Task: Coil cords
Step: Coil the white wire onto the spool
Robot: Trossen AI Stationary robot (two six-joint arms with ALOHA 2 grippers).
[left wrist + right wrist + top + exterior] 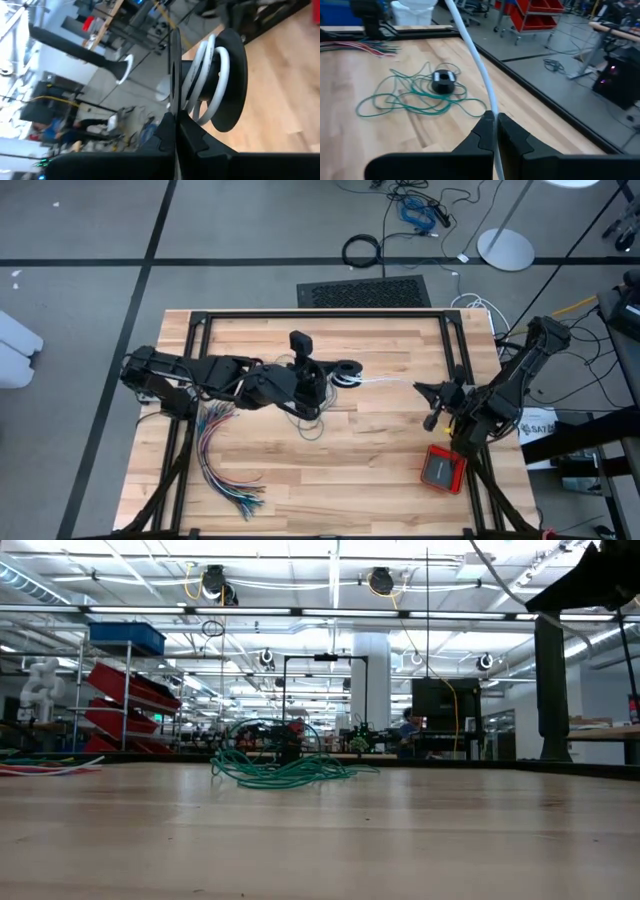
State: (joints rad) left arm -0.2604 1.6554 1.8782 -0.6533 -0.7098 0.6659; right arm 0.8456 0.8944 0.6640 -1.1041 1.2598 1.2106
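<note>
Right gripper pinches my white cord

Right gripper [495, 122] is clamped on the white cord [472, 55]. My left gripper [175, 135] is clenched on a black spool's rim. Green cord [415, 95] lies tangled mid-table. I can't see the cord's far end

The teal-green cord [415, 95] lay in a loose tangle at mid-table. The white cord [472, 55] stretched taut, part-wound on a black spool [220, 80].
</note>
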